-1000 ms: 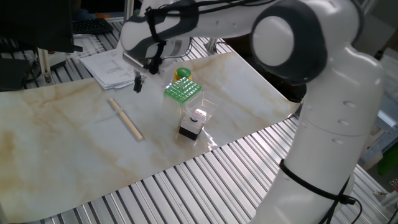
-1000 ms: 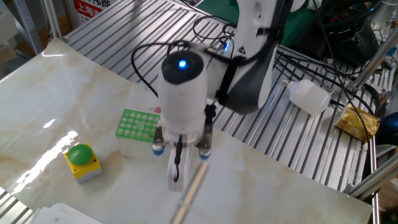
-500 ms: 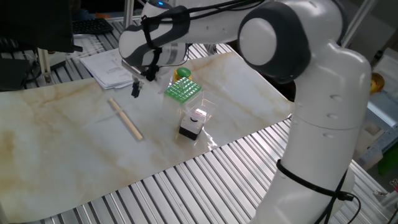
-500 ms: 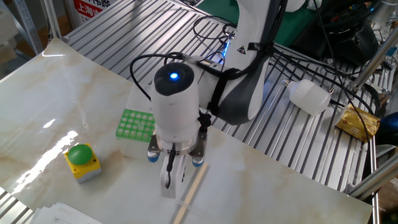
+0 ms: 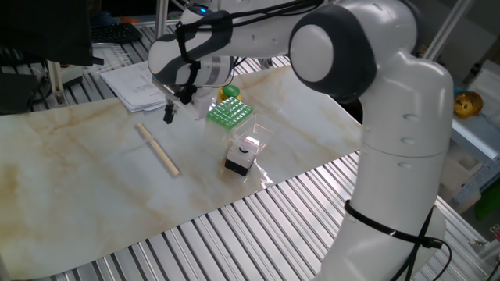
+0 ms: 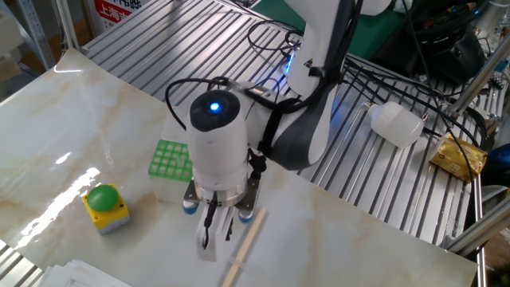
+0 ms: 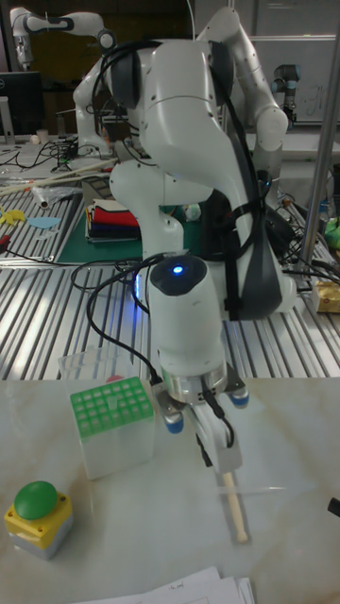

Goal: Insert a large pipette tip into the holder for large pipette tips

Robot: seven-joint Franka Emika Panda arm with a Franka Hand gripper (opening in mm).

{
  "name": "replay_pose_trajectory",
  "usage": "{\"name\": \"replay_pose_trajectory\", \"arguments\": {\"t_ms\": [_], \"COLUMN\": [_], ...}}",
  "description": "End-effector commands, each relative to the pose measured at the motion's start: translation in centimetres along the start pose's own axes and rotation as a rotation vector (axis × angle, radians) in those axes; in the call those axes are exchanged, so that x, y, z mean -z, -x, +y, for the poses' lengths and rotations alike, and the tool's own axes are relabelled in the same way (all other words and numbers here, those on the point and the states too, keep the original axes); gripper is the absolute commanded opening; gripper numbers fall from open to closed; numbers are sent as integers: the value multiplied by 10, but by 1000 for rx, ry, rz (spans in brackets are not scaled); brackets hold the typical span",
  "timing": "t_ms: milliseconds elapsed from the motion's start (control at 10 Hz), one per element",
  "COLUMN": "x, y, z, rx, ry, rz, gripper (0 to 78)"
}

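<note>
The holder for large pipette tips (image 5: 230,114) (image 6: 173,159) (image 7: 111,411) is a small bright green rack with a grid of holes, standing on a pale base. A long tan tapered stick, with a thin clear piece, apparently the large pipette tip (image 5: 158,149) (image 6: 243,251) (image 7: 234,512), across it, lies flat on the marble-patterned table. My gripper (image 5: 169,114) (image 6: 210,241) (image 7: 218,450) points down between rack and stick, low over the table near one end of the stick. Its fingers stand close together with nothing between them. No tip is visible in the rack's holes.
A yellow box with a green button (image 5: 229,92) (image 6: 106,207) (image 7: 38,514) sits beside the rack. A clear case with a black block (image 5: 244,154) stands nearer the table's front edge. Papers (image 5: 139,86) (image 7: 189,590) lie at one end. Slatted metal surrounds the marble sheet.
My gripper has dropped lower and shifted slightly. The stick and the rack have not moved.
</note>
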State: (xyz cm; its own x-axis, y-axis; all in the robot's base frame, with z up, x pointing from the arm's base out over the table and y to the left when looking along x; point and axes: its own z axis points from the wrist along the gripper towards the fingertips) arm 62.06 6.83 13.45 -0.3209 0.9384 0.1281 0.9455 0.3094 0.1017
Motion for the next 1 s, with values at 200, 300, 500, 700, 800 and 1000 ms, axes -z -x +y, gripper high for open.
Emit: {"name": "replay_pose_trajectory", "arguments": {"t_ms": [200,300,500,700,800,1000], "x": [-4,-5,-9,-11,-12,-15], "y": [5,5,7,9,9,13], "z": [12,12,15,17,17,18], "rx": [-23,-23,-43,-57,-57,-52], "ry": [8,7,4,2,3,-3], "rz": [35,35,59,77,82,100], "gripper": [0,0,0,0,0,0]}}
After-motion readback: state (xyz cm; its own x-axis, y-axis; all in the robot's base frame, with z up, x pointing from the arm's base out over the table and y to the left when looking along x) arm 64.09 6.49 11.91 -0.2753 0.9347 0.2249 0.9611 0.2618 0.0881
